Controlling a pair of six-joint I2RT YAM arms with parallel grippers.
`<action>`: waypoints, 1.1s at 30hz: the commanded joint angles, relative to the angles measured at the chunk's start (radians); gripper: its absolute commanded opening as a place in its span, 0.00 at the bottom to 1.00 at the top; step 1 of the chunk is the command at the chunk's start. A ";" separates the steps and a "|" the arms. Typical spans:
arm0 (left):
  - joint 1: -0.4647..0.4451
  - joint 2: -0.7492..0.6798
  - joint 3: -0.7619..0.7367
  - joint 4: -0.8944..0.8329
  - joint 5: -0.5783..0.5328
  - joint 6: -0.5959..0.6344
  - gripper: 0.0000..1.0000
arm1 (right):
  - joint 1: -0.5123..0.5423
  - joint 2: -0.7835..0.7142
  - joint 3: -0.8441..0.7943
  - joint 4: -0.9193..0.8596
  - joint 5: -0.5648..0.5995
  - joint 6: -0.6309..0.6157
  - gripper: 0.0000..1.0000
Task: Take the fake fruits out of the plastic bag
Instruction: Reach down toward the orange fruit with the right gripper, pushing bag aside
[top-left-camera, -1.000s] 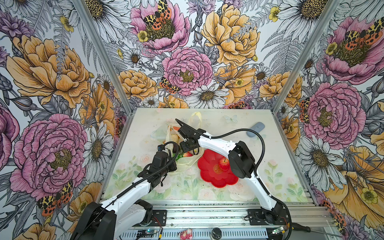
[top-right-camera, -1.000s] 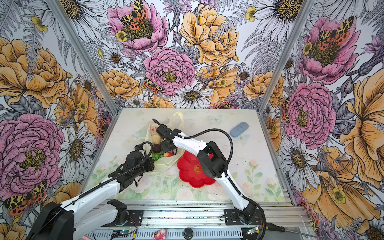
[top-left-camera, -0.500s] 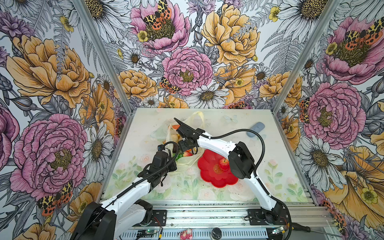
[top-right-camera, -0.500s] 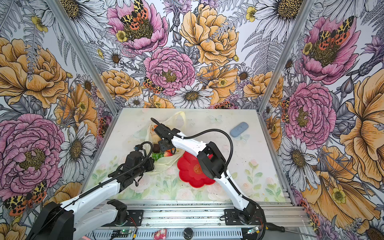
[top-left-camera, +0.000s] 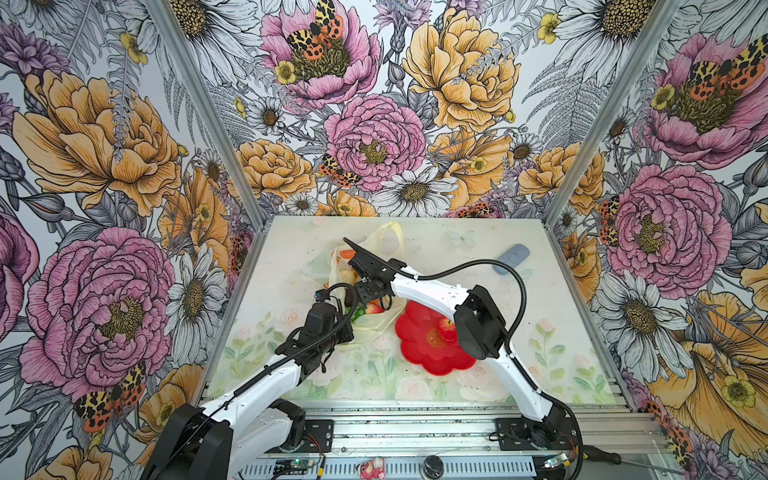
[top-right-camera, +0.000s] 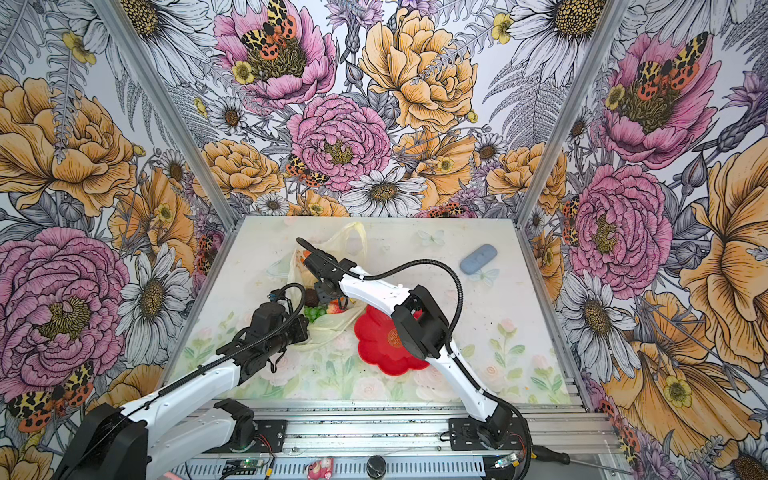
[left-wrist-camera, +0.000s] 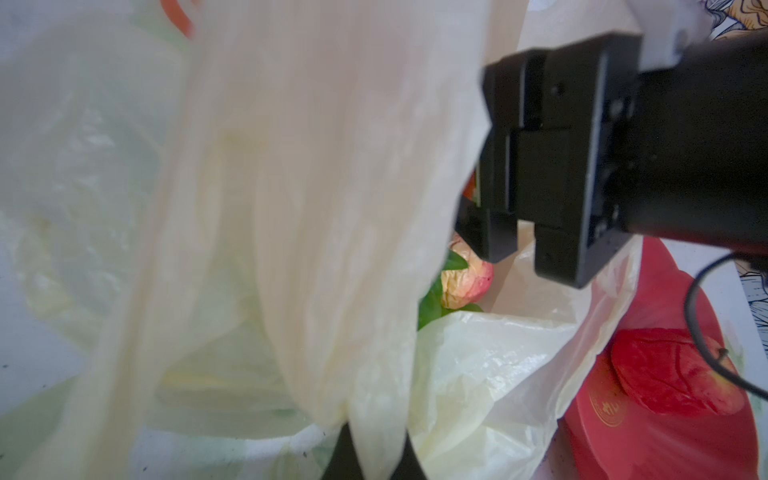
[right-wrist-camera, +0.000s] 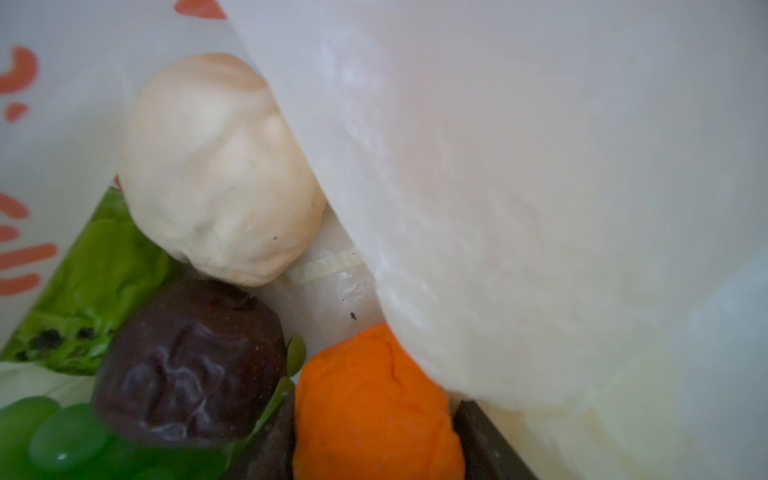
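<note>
The cream plastic bag (top-left-camera: 376, 328) lies mid-table in both top views, and my left gripper (left-wrist-camera: 374, 457) is shut on a bunched fold of it, holding the mouth up. Reaching into that mouth, my right gripper (right-wrist-camera: 374, 449) is part open over the orange (right-wrist-camera: 374, 399), which shows between its dark fingers. A pale pear (right-wrist-camera: 216, 174), a dark mangosteen (right-wrist-camera: 191, 365), green grapes (right-wrist-camera: 54, 436) and a bumpy green fruit (right-wrist-camera: 104, 282) lie beside it inside the bag. A red-and-yellow fruit shows at the bag's opening.
A red flower-shaped plate (top-left-camera: 428, 353) sits just right of the bag with a red apple (top-left-camera: 446, 328) on it, under my right forearm. A blue-grey oblong object (top-left-camera: 511, 258) lies at the back right. Floral walls close in three sides.
My right gripper has shifted slightly to the left, deeper into the bag. The left arm has held still with the bag in its grip.
</note>
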 joint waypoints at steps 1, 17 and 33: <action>0.005 0.003 0.005 0.031 0.015 0.014 0.00 | 0.031 0.003 0.025 -0.015 0.068 -0.020 0.65; 0.005 0.008 0.005 0.034 0.014 0.014 0.00 | 0.090 0.042 0.070 -0.073 0.242 -0.042 0.65; 0.005 0.008 0.006 0.034 0.017 0.014 0.00 | 0.098 -0.024 0.085 -0.111 0.289 -0.055 0.79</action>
